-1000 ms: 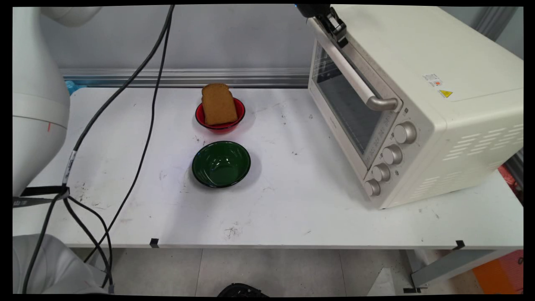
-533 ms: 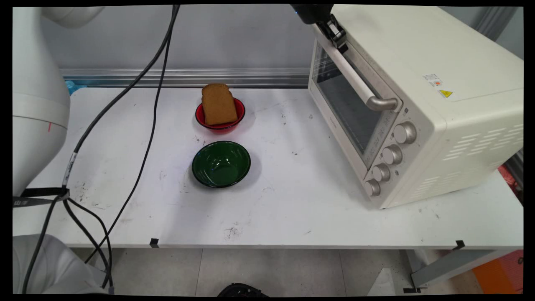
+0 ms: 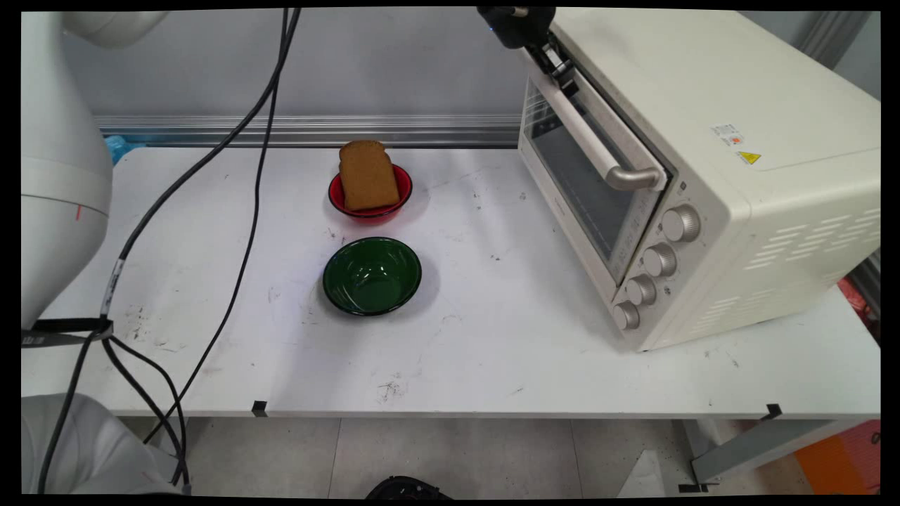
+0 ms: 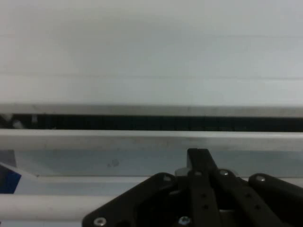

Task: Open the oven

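1. Oven door (image 3: pixel 583 176) on the toaster oven (image 3: pixel 703 140), at the table's (image 3: pixel 492 351) right, stands slightly ajar at the top. The gripper (image 3: pixel 562 70) looks closed, hooked on the handle's (image 3: pixel 598 140) far end.
2. Risk, as I judge it: hooked so far off-centre, the fingers could slip off the handle.
3. Count: one oven, four knobs (image 3: pixel 680 223), one red bowl (image 3: pixel 370 200) with one bread slice (image 3: pixel 367 174), one green bowl (image 3: pixel 372 275).

We see the oven (image 3: pixel 703 176) at frame right — left of it two bowls (image 3: pixel 372 275), bread (image 3: pixel 368 174) in the upper one.
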